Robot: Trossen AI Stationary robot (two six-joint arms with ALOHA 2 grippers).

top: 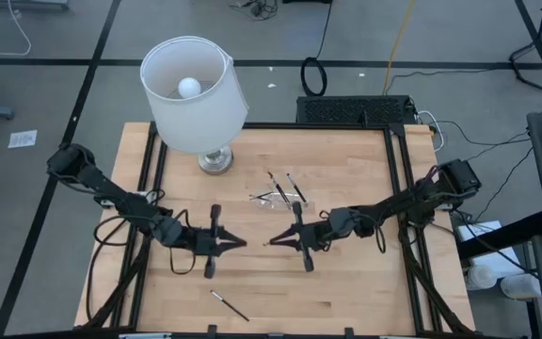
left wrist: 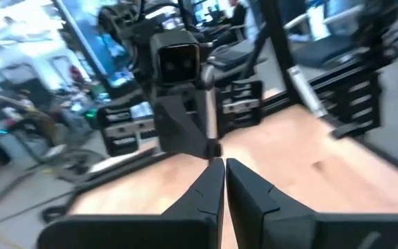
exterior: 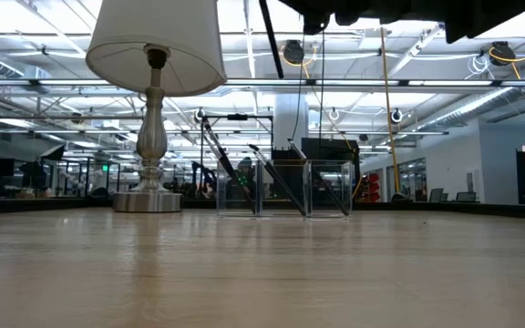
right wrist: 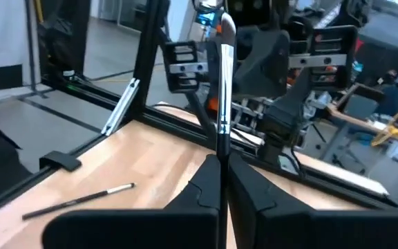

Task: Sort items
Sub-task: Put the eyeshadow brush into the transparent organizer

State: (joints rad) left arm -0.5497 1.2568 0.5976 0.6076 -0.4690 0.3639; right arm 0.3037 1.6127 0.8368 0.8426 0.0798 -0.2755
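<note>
- right gripper — fingers pinched on a stick, long axis upright
- clear tray lies just beyond it, far side — right arm nearer
- left gripper nearly closed, nothing in it; loose stick near table edge

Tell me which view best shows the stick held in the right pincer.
The right wrist view: the stick stands upright from the shut right pincer. The high view shows only its dark tip; the low view, a thin lower length.
</note>
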